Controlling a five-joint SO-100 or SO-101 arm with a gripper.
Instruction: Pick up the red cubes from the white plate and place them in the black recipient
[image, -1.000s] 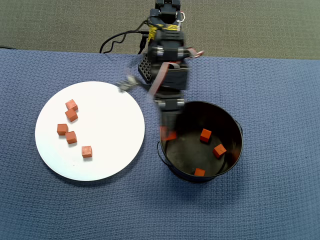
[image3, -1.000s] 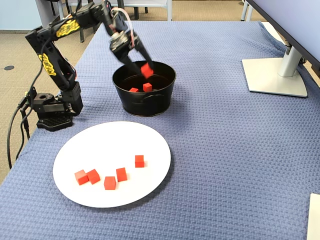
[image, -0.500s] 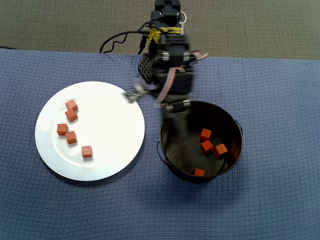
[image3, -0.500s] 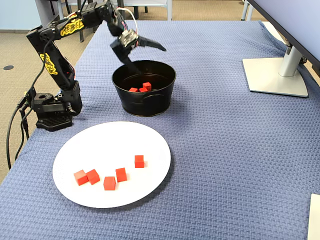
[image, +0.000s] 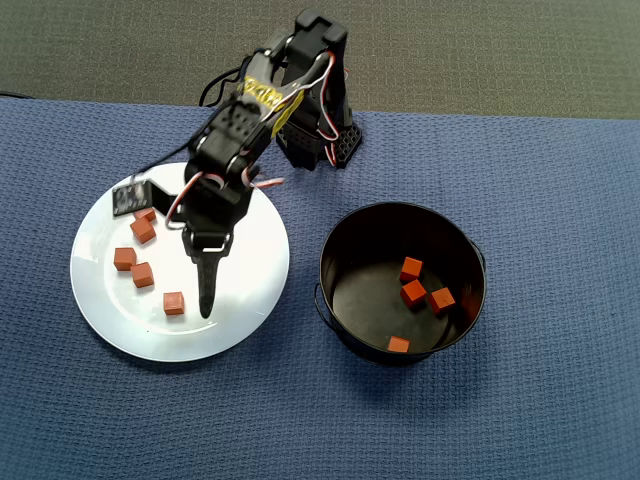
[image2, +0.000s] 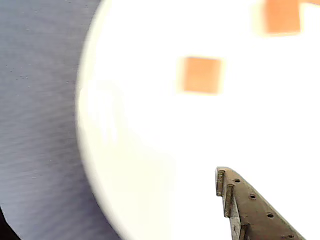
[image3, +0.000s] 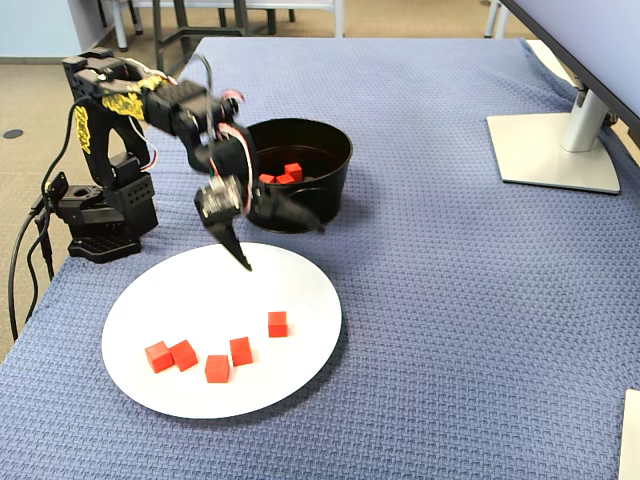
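Observation:
The white plate (image: 250, 290) lies left of the black pot (image: 345, 230) in the overhead view. Several red cubes (image: 142, 274) lie on the plate's left half, and several more (image: 413, 292) lie in the pot. My gripper (image: 168, 255) is over the plate, open and empty. Its long fixed finger (image: 206, 290) points down just right of the nearest cube (image: 174, 303), and the other jaw is swung far out. The fixed view shows the plate (image3: 300, 290), its cubes (image3: 241, 350), the pot (image3: 335, 170) and the finger (image3: 238, 250). The blurred wrist view shows one finger (image2: 250, 205) and two cubes (image2: 201, 75).
A blue woven cloth (image: 520, 400) covers the table. The arm's base (image3: 100, 215) stands behind the plate, with cables at the table's left edge. A monitor stand (image3: 555, 140) sits at the far right.

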